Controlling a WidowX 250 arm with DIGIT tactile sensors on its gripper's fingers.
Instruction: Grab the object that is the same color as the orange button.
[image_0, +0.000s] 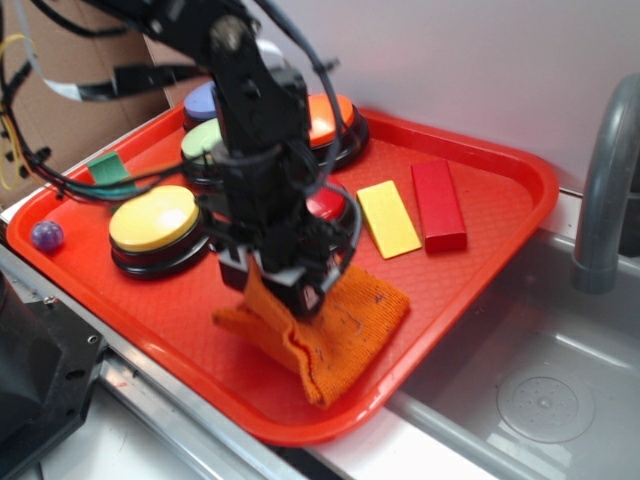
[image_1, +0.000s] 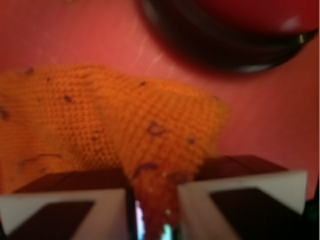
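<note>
Orange rag (image_0: 330, 335) pinched in fingers (image_1: 95, 205), bunched fold btwn them, rest draped on red tray (image_0: 500, 215).

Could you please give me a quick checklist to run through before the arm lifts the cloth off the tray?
1. Gripper shut on the orange cloth: ok, a fold sits pinched between the fingers.
2. Colour matches the orange button: ok.
3. Cloth free of the red button: ok, a gap shows.
4. Yellow block clear of the cloth: ok.
5. Grip firm enough to hold: cannot tell.
6. Cloth off the tray: not ok, mostly resting.
</note>
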